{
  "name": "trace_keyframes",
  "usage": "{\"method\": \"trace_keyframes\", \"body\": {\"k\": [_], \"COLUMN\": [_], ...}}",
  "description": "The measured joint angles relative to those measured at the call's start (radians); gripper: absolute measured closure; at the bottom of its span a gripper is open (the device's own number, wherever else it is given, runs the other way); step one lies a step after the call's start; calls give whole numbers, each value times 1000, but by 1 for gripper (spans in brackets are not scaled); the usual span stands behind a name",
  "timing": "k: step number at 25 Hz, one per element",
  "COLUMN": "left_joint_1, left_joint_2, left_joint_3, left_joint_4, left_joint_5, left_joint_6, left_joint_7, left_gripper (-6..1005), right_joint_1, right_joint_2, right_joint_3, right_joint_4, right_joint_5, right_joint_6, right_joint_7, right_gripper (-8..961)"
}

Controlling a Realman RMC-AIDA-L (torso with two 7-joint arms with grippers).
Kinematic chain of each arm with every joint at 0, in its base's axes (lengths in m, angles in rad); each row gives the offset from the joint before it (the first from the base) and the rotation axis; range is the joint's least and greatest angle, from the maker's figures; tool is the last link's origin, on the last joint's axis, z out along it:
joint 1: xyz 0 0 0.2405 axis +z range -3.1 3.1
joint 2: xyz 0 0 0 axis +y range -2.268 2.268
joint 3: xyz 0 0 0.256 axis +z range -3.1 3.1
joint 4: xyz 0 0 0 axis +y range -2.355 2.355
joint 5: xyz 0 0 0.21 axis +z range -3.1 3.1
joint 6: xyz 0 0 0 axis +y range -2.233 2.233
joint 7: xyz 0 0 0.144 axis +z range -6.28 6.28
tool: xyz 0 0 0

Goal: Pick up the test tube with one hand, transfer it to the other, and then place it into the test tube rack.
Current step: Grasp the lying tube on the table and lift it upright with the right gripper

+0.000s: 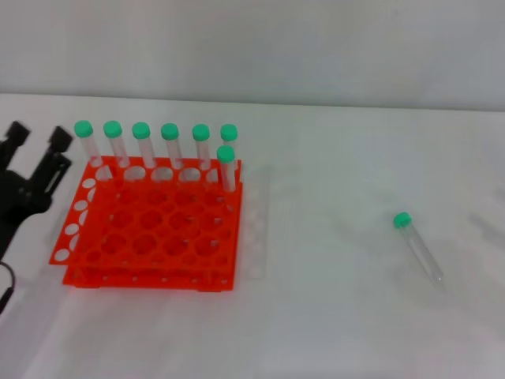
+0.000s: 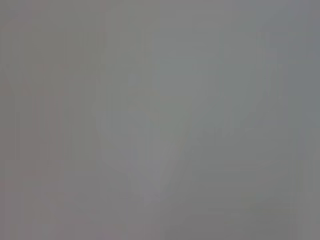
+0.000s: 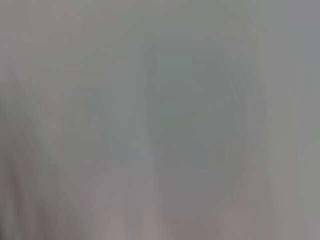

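Note:
A clear test tube [image 1: 417, 243] with a green cap lies alone on the white table at the right, cap pointing away from me. The orange-red test tube rack [image 1: 150, 229] stands at the left and holds several green-capped tubes [image 1: 170, 146] along its far row, with one more [image 1: 226, 167] in the second row at the right end. My left gripper [image 1: 37, 138] is at the far left edge beside the rack, its two black fingers apart and empty. My right gripper is out of view. Both wrist views show only plain grey.
The white table [image 1: 331, 316] ends at a pale wall at the back. The rack's faint reflection shows just right of it.

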Motion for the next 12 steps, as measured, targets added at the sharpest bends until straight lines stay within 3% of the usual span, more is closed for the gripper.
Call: {"method": "trace_keyframes", "body": {"k": [8, 9, 12], "left_joint_1": [127, 171, 210], "left_joint_2": [-3, -4, -4], "left_joint_3": [-4, -20, -79], "left_joint_4": [2, 13, 25], "left_joint_5": [-170, -213, -226], "left_joint_6": [85, 110, 125], "left_joint_7": [68, 86, 94], "left_gripper": [271, 271, 272], "right_joint_1": [-5, -5, -5], "right_joint_2": [-1, -1, -1], "right_joint_3": [19, 24, 26], "right_joint_4": [37, 45, 50], "right_joint_5": [-8, -4, 0], "right_joint_6": [-59, -77, -101], "right_joint_7": [-31, -46, -59], "right_gripper": [162, 162, 162]}}
